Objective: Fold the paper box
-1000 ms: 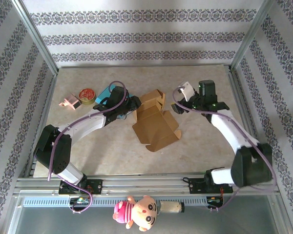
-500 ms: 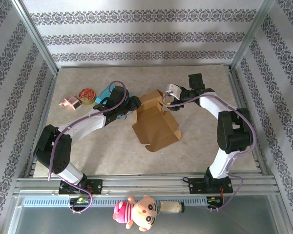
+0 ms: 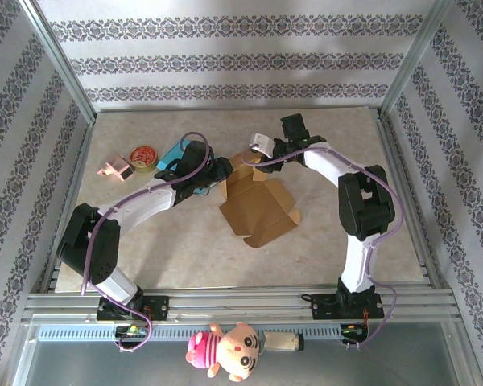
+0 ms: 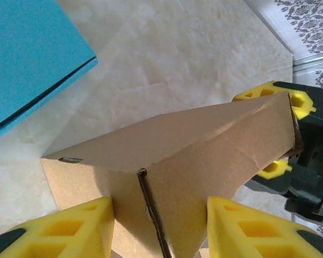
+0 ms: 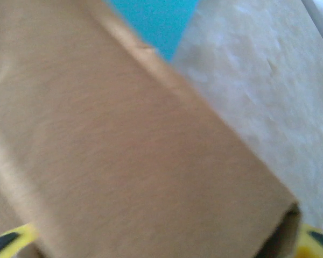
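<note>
Pinching a raised fold of the paper box [image 3: 253,205] with the left gripper [image 4: 160,226].
Straddling its far end with the right gripper [image 4: 272,133] — clamped or loose, cannot tell.

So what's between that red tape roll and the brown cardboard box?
Seen from the top view: a blue box beside the tape roll, then the left arm's fingers, closed on the cardboard box.

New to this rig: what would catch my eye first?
A brown paper box lies half folded on the table, with the left arm and right arm meeting at its raised far end, jaws astride the cardboard. A pink plush doll lies by the front rail.
</note>
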`<state>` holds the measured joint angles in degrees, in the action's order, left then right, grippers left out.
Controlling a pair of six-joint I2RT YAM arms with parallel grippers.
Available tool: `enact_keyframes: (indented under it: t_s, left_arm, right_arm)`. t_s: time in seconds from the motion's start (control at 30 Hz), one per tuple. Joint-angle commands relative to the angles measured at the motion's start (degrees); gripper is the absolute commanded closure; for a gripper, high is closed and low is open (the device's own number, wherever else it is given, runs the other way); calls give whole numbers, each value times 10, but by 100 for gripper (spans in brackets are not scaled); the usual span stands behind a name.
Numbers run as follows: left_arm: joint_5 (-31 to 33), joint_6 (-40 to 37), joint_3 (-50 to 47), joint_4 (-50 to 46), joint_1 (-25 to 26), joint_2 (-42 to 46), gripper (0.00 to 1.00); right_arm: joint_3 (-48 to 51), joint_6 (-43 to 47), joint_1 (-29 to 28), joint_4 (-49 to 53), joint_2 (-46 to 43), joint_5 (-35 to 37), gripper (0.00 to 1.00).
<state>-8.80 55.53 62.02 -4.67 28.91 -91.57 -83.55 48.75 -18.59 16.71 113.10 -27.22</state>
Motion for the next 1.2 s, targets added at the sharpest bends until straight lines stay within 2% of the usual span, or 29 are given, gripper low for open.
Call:
enact_keyframes:
  t_s: [0.0, 0.07, 0.1, 0.13, 0.2, 0.3, 0.33, 0.4, 0.43, 0.57, 0.6, 0.63, 0.67, 0.7, 0.77, 0.83, 0.97, 1.03, 1.1, 1.17]
  left_arm:
    - [-18, -11, -8, 2, -2, -7, 54]
    - [-22, -6, -12, 9, -3, -5, 54]
    - [-25, -4, -14, 14, -3, -3, 54]
    - [-29, -1, -17, 23, -4, -1, 54]
    - [-34, 9, -22, 34, -6, 6, 53]
    - [-34, 15, -28, 44, -9, 17, 51]
    - [-32, 15, -31, 47, -10, 21, 51]
    - [-27, 16, -34, 51, -11, 30, 51]
    - [-25, 17, -36, 54, -11, 35, 51]
    - [-12, 13, -43, 46, -12, 57, 50]
    - [-6, 10, -44, 44, -12, 63, 49]
    - [-2, 7, -47, 42, -13, 69, 48]
    - [3, 3, -48, 40, -13, 76, 47]
    - [8, -1, -49, 37, -13, 81, 46]
    - [13, -8, -51, 35, -13, 99, 41]
    - [15, -16, -55, 39, -14, 123, 36]
    - [47, -59, -48, 5, -13, 199, 27]
    - [76, -95, -38, -33, -14, 240, 25]
    - [106, -126, -33, -69, -18, 279, 24]
    - [134, -142, -40, -93, -28, 322, 23]
  right_arm:
    - [3, -60, -41, -6, 26, 102, 63]
    - [10, -69, -52, -19, 31, 154, 70]
    - [11, -77, -57, -23, 33, 177, 70]
    - [11, -83, -61, -22, 34, 184, 65]
    - [23, -91, -64, -30, 26, 174, 62]
    - [30, -118, -70, -51, 27, 208, 69]
    - [24, -123, -73, -44, 31, 217, 75]
    - [18, -134, -77, -42, 37, 237, 94]
    - [17, -138, -78, -41, 38, 250, 100]
    - [29, -154, -87, -57, 34, 295, 97]
    - [33, -154, -90, -58, 34, 297, 78]
    - [33, -154, -92, -58, 34, 304, 65]
    - [33, -153, -95, -55, 36, 307, 66]
    - [33, -152, -96, -55, 37, 309, 72]
    - [32, -153, -97, -55, 39, 313, 98]
    - [34, -147, -97, -57, 30, 319, 100]
    - [41, -76, -86, -59, -50, 351, 100]
    - [9, -27, -70, -21, -98, 352, 100]
    - [-33, 52, -63, 36, -137, 368, 100]
    - [-69, 192, -76, 88, -164, 420, 100]
